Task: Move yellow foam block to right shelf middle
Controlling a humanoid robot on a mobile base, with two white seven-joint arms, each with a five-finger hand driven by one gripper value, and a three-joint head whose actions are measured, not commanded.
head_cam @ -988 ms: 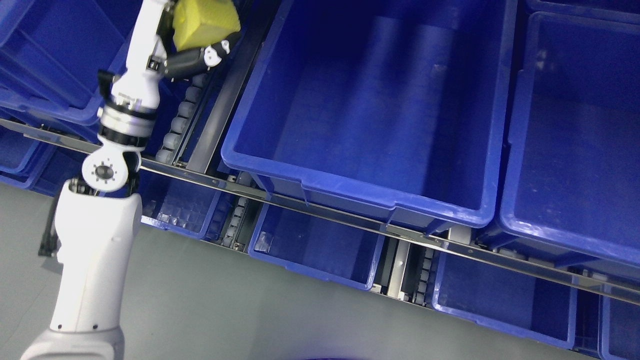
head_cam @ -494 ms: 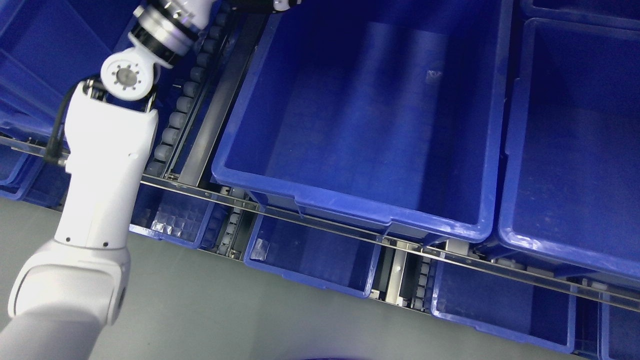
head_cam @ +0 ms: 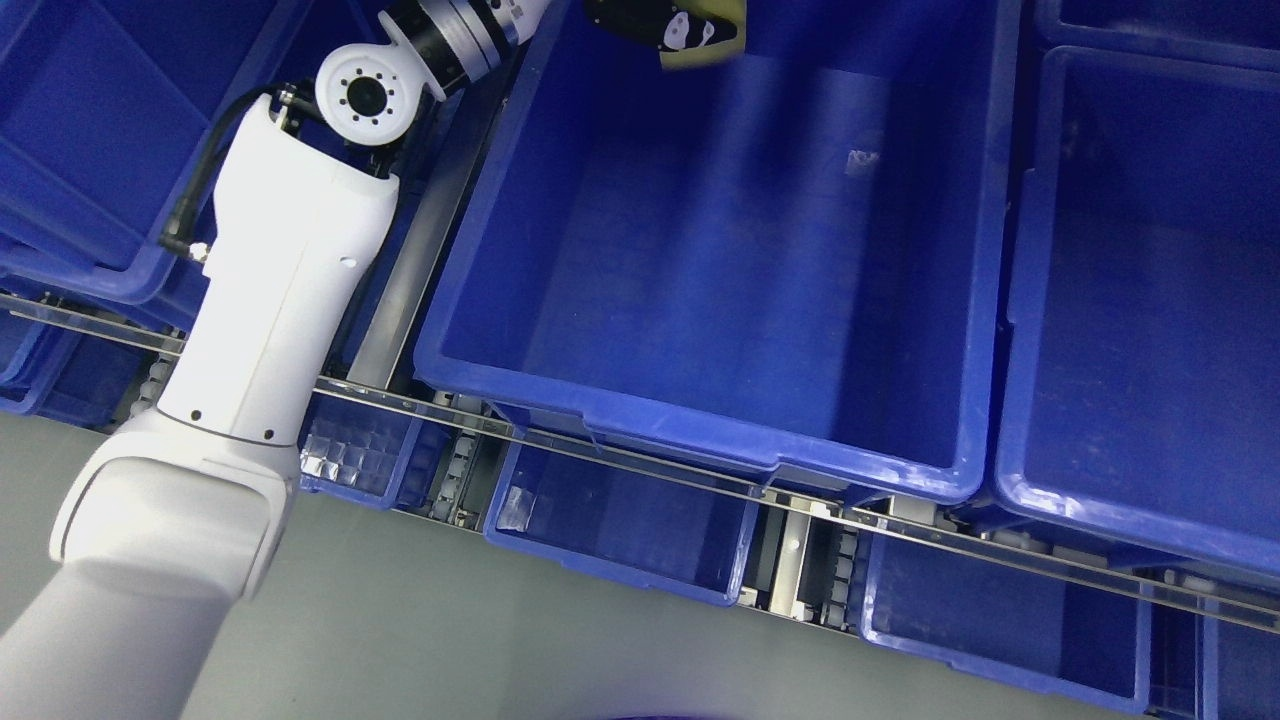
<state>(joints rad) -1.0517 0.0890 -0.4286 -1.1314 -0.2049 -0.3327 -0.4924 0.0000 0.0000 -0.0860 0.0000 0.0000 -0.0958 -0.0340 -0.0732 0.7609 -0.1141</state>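
Observation:
My left arm rises from the lower left and reaches up over the big blue bin in the middle of the shelf. Its hand is cut off by the top edge; dark fingers curl around the yellow foam block, of which only a lower corner shows. The block hangs above the far end of the bin, inside its rim line. The right arm does not show.
Another large blue bin stands to the right and more bins to the left. Between them runs a roller track. A metal shelf rail crosses the front, with smaller blue bins below, then grey floor.
The left arm has swung rightward, carrying the yellow block from above the roller track to above the middle bin's far end. The camera has also shifted a little.

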